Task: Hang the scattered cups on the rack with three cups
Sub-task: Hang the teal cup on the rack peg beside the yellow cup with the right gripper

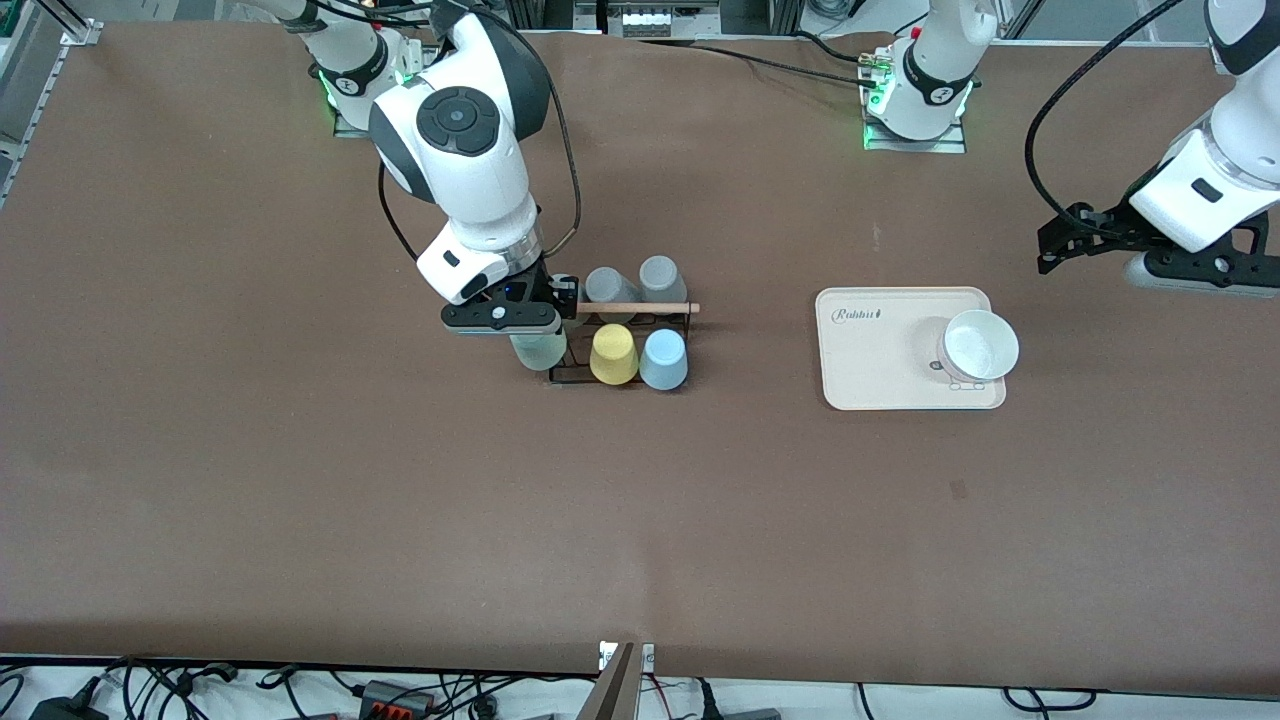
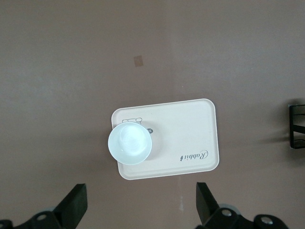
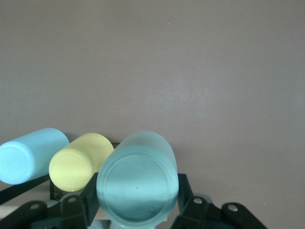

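The black wire rack [image 1: 672,322] with a wooden rod [image 1: 640,308] across its top stands mid-table. A yellow cup [image 1: 613,354] and a light blue cup [image 1: 663,359] sit base-up on its pegs nearer the front camera. Two grey cups [image 1: 604,287] sit on the farther pegs. My right gripper [image 1: 536,338] is shut on the pale mint green cup [image 1: 538,352] at the rack's end toward the right arm's side. In the right wrist view its fingers [image 3: 89,195] flank the mint cup [image 3: 138,183], beside the yellow cup [image 3: 78,164] and the blue cup [image 3: 28,160]. My left gripper [image 1: 1058,240] is open and empty, waiting above the table.
A beige tray [image 1: 870,350] holding a white bowl [image 1: 980,345] lies toward the left arm's end of the table. The left wrist view shows the tray [image 2: 190,138], the bowl [image 2: 129,143] and the left gripper [image 2: 140,210] above bare table.
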Controlling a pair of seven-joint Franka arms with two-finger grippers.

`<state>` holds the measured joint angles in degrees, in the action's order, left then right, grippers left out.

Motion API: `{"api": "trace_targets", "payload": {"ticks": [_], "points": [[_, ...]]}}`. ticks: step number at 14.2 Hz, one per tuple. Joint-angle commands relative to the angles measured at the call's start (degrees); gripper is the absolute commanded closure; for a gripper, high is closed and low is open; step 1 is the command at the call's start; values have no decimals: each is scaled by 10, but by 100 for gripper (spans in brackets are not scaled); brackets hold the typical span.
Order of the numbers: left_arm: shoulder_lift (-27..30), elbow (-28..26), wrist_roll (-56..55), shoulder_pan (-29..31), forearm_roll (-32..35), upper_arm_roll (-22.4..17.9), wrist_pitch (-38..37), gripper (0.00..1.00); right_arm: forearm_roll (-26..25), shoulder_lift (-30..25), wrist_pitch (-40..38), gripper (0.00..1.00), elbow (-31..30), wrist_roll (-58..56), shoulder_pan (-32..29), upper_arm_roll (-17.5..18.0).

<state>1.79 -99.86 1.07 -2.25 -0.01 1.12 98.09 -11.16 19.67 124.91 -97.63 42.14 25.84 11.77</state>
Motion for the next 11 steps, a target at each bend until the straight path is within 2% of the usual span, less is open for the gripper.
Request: {"api": "trace_targets", "payload": {"ticks": [1, 6, 11], "points": [[-4, 11, 0, -1, -5, 0, -2, 0, -15, 10, 10, 73, 8, 18, 11, -3], [-4, 10, 1, 1, -4, -5, -5, 0, -54, 28, 21, 73, 5, 56, 24, -3], [-2, 11, 2, 1, -3, -2, -7, 0, -61, 34, 22, 73, 5, 56, 26, -3]]}}
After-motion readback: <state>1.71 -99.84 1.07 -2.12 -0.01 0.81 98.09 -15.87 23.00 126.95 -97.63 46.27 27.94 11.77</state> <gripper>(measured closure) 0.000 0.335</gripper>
